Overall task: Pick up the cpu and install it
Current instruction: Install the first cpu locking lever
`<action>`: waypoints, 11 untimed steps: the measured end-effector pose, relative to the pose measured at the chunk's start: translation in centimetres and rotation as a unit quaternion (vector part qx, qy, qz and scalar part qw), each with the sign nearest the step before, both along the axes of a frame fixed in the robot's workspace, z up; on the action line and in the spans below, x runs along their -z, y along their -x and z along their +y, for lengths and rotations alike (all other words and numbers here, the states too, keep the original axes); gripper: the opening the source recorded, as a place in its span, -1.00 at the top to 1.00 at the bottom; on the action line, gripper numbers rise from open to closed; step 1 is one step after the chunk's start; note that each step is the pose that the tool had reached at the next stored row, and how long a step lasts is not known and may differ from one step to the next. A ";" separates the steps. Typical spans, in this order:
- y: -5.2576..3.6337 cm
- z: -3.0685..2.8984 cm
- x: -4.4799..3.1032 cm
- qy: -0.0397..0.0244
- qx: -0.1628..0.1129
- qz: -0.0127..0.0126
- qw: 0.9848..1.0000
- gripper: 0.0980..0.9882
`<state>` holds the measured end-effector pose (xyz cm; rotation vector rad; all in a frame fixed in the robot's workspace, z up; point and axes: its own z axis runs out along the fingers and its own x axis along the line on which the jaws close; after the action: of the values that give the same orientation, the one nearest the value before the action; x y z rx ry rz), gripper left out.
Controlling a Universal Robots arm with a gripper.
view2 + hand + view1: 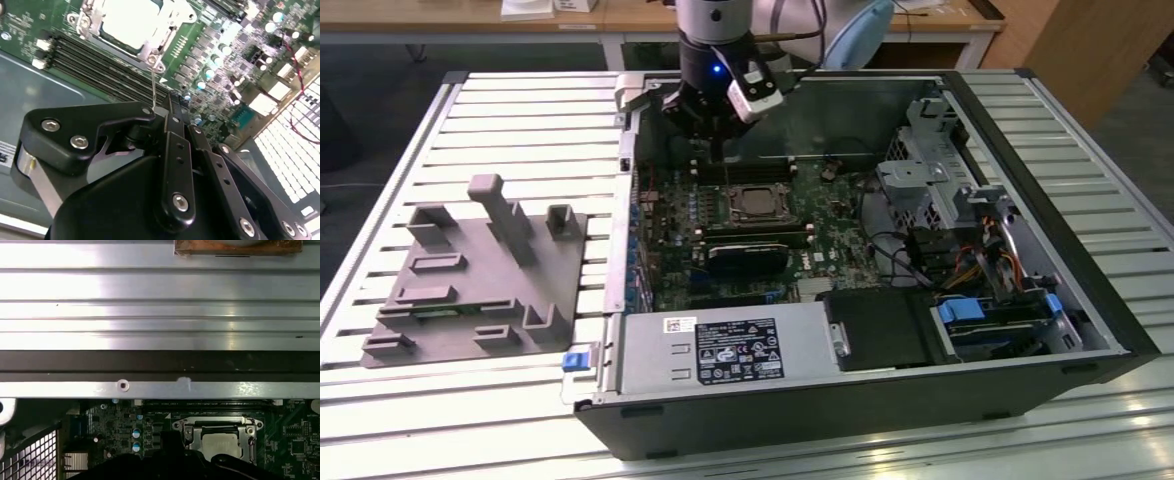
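On the slatted surface (520,110), the grey fixture block (474,275) stands at the exterior view's left. Rightward, the tool (718,140) hangs inside the open computer case (1014,330); it is closed. The cpu (754,204) sits in the motherboard socket, its near edge cut off behind the tool's body in the first wrist view.

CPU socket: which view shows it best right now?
The exterior view: the socket sits whole and unobstructed on the motherboard, below the gripper. In the second wrist view the socket is cut off at the frame edge and glare-washed. In the first wrist view the gripper body covers part of the socket.
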<state>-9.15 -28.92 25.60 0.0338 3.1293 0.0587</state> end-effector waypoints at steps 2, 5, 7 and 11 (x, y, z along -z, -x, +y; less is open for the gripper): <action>-0.41 0.00 0.00 0.000 0.000 0.000 1.000 0.98; -0.88 0.00 0.00 0.000 0.000 0.000 1.000 0.98; -1.07 0.00 0.00 0.000 0.000 0.000 1.000 0.98; -1.35 0.00 0.00 0.000 0.000 0.000 1.000 0.98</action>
<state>-7.80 -28.92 25.60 0.0337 3.1299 0.0585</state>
